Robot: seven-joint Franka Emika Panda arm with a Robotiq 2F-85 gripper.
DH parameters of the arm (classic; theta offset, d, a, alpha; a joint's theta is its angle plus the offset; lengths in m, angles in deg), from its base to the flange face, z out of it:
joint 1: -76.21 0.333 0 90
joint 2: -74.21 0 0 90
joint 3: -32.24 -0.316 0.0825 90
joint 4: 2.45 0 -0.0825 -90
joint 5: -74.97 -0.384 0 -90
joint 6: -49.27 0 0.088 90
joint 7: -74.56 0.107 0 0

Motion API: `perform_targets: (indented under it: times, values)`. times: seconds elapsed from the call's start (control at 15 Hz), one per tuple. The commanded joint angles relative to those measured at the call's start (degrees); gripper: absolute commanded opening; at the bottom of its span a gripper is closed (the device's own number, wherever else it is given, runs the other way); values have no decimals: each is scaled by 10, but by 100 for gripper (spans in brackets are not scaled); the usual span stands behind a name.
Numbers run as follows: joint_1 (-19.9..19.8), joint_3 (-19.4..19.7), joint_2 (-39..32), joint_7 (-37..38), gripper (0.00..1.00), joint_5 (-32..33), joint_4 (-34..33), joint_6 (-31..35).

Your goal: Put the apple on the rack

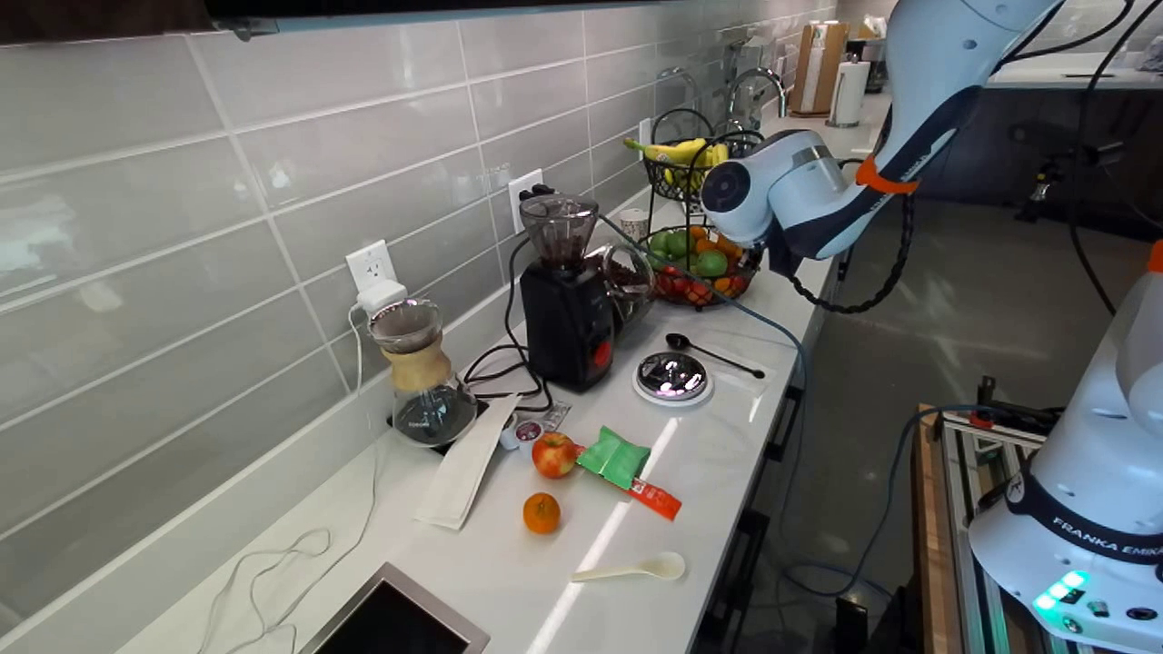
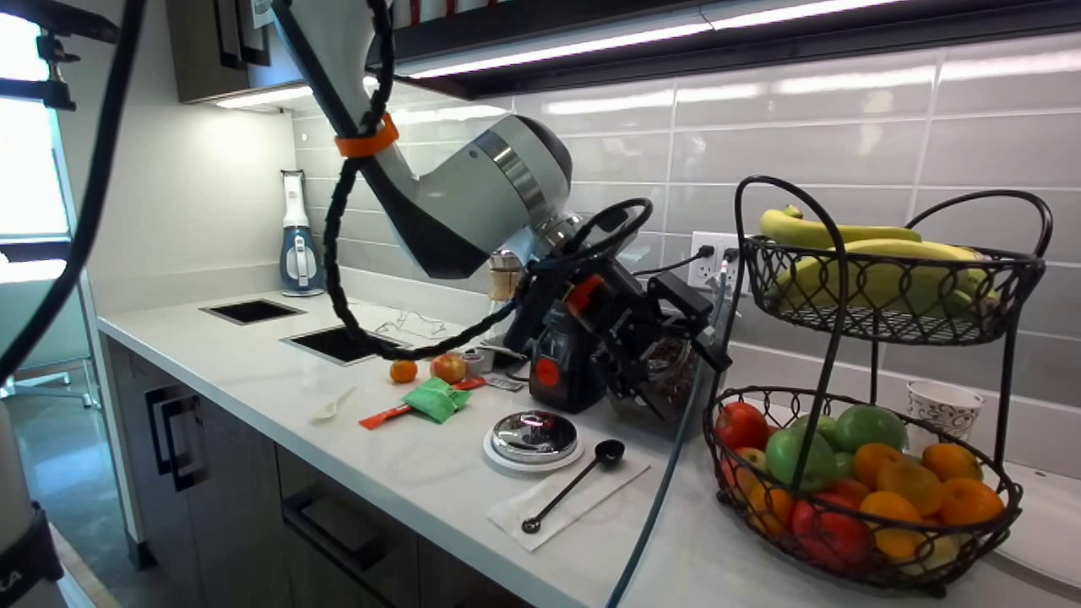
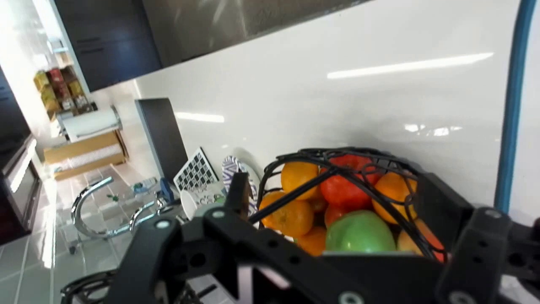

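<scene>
While the jaws stand apart, green apples (image 2: 870,429) lie in the rack's lower basket (image 2: 1010,498).

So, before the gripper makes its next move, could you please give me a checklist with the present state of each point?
1. Gripper open: ok, its fingers stand well apart.
2. Nothing held: ok, no fruit is clamped between them.
3. Green apples in the lower basket of the rack: ok, they lie among other fruit.
4. Red-and-yellow apple on the rack, if wanted: not ok, it lies on the counter beside the green packet.
5. Fingers clear of the rack's wire: cannot tell, they overlap it in the wrist view.
6. Blue cable clear of the gripper: cannot tell, their outlines meet there.
</scene>
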Motion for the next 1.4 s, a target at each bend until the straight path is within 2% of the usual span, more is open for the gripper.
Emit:
perform_targets:
  times: [0.0, 0.27, 0.67, 1.0, 1.27, 1.33]
  values:
    - [10, -6, 30, -80, 100, -158, 6, -43]
    - [19, -6, 52, -201, 100, -322, 10, -16]
    - [27, -3, 76, -337, 100, -462, 14, 4]
    - [28, -6, 87, -383, 100, -477, 18, 6]
    - [26, -2, 96, -421, 100, -487, 34, 63]
    - [27, -7, 80, -394, 100, -472, 11, 36]
